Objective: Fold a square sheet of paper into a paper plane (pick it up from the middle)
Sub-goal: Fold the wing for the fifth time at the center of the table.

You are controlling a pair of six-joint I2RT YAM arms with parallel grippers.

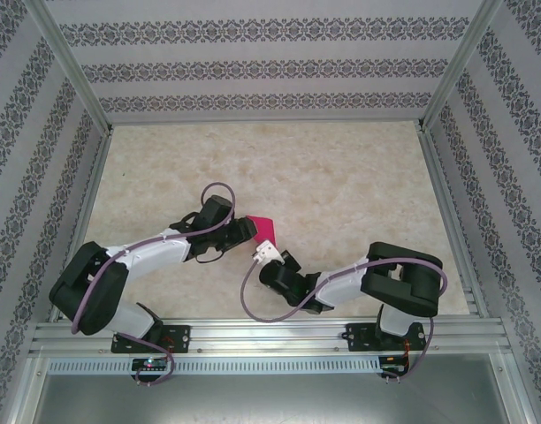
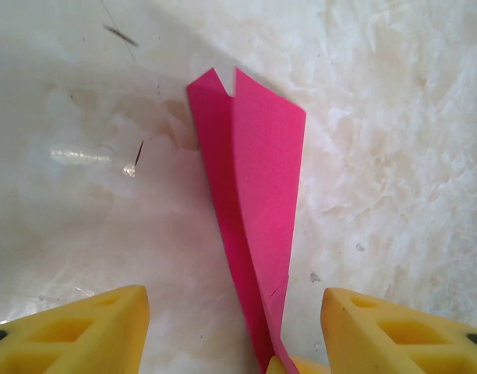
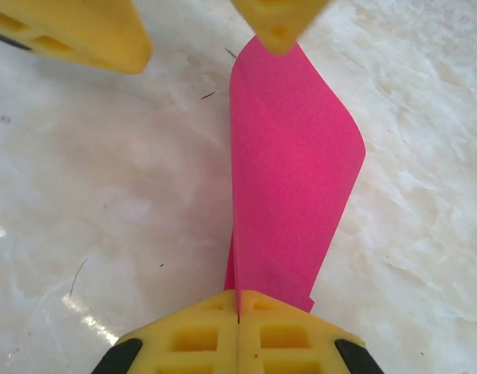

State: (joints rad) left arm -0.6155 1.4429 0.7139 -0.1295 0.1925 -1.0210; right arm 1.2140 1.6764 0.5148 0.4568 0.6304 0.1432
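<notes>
- Paper plane (image 3: 289, 171): a narrow magenta fold standing on edge, one end pinched in the right gripper (image 3: 238, 300), whose jaws are closed on it.
- Left gripper (image 2: 234, 300): jaws apart. We see the paper running out between its fingers, unclamped.
- Marbled table (image 2: 394, 156) lies under both.

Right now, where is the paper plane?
In the top view the paper plane is mid-table between the two arms. The right gripper is shut on one end, and the left gripper has its open jaws on either side of it.
</notes>
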